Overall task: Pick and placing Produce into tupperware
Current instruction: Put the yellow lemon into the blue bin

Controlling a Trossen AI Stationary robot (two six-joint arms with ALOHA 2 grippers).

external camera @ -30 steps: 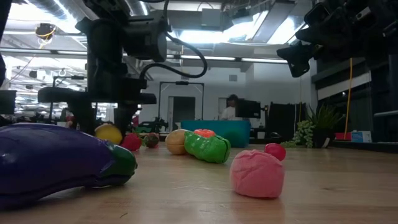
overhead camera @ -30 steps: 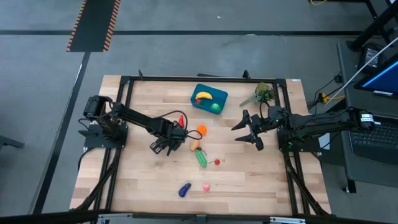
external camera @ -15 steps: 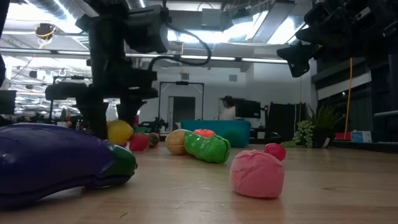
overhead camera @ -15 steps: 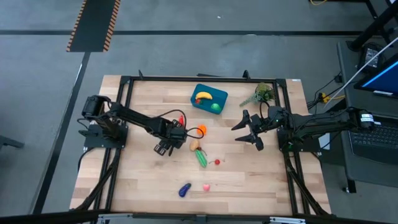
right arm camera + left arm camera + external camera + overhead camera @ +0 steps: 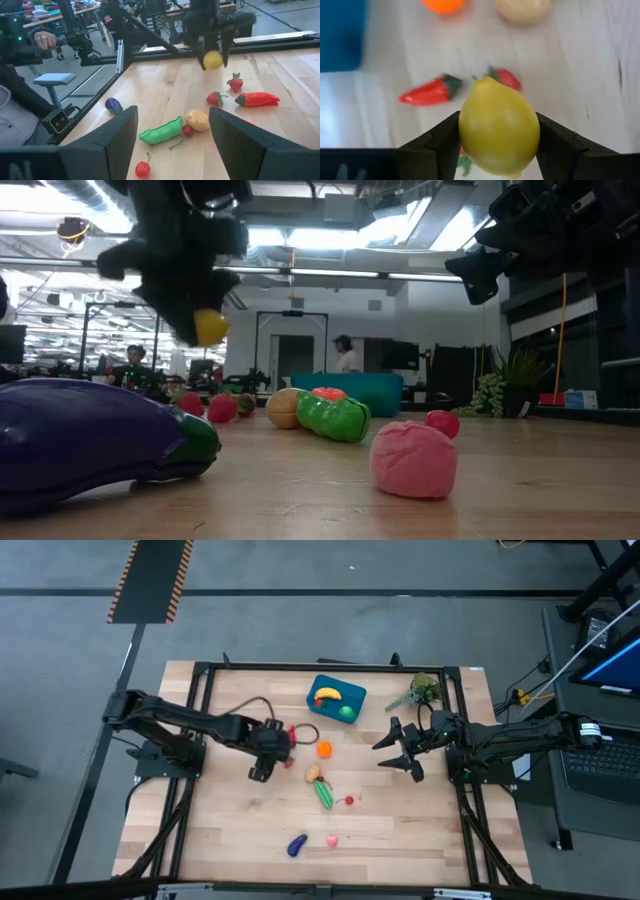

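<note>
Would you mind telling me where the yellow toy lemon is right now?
The yellow toy lemon is held in the left claw, lifted off the wooden table on its left half, above the red toy pepper and strawberries.

surface: wooden table (image 5: 420,830), pale planks, black frame round the edge
far middle: teal tub (image 5: 336,698)
far right: leafy sprig (image 5: 421,692)
centre: red pepper (image 5: 257,99), two strawberries (image 5: 216,97), orange (image 5: 324,749), tan potato (image 5: 312,774), green pod (image 5: 324,794), small red cherry (image 5: 350,800)
near edge: purple eggplant (image 5: 296,845), pink piece (image 5: 331,839) just beside it
</note>
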